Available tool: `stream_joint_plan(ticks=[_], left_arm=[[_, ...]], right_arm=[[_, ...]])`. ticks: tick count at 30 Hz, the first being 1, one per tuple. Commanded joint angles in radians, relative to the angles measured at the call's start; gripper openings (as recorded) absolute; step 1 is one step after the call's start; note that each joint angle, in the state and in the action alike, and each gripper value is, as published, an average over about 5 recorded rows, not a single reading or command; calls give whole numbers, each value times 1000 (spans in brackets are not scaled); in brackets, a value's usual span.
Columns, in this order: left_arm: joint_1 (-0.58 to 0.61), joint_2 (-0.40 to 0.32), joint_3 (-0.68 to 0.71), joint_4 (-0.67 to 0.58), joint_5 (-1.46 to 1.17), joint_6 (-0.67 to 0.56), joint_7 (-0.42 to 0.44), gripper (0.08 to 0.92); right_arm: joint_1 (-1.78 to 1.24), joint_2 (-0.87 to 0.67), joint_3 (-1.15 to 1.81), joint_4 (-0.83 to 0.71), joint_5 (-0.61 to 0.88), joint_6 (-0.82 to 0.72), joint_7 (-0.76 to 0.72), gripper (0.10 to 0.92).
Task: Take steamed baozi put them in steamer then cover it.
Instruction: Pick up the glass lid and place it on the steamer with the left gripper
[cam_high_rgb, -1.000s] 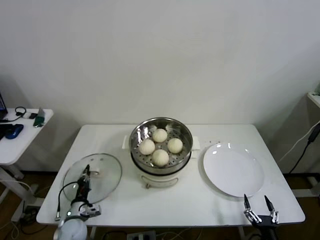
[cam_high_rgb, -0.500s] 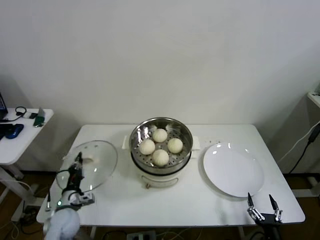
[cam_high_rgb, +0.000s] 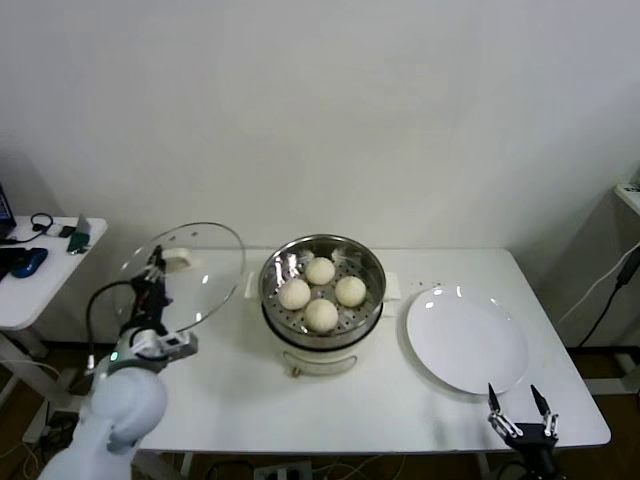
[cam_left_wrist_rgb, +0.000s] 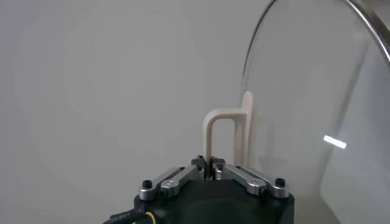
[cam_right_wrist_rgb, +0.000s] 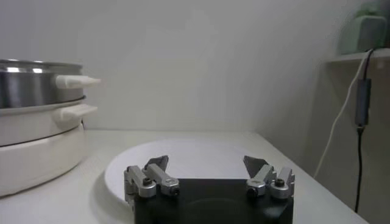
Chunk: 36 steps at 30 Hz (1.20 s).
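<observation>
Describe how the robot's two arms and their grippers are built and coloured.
The left arm has a rounded white shell, with a black cable looping off its wrist. The left gripper sits on a black body, with silver metal links fastened by black screws. The right gripper has the same black body and silver screwed links, ending in dark pointed fingers.
</observation>
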<state>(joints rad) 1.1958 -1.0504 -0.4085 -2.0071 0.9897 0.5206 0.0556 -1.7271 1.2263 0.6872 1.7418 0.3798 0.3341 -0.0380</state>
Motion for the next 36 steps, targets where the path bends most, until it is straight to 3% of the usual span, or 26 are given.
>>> stream_joint_plan(ticks=[1,11,20,25,36], left_arm=[[-193,-94,373,-96,239,207,186,140],[-310,-325,569,47,402,241,226,140],[-331,-440,624,154,457,238,216,140],[-327,-456,623,212,472,222,191,140],[-311,-412,559,293,474,186,121,140]], right_arm=[[8,1,-3,12,-16,-18,-14,823],[21,-1,-10,-12,-11,-2,-9,823],[27,-11,-13,-35,6,12,-7,823],[28,-12,-14,-36,10,20,-8,823],[18,-8,-19,-44,16,43,-6,823]])
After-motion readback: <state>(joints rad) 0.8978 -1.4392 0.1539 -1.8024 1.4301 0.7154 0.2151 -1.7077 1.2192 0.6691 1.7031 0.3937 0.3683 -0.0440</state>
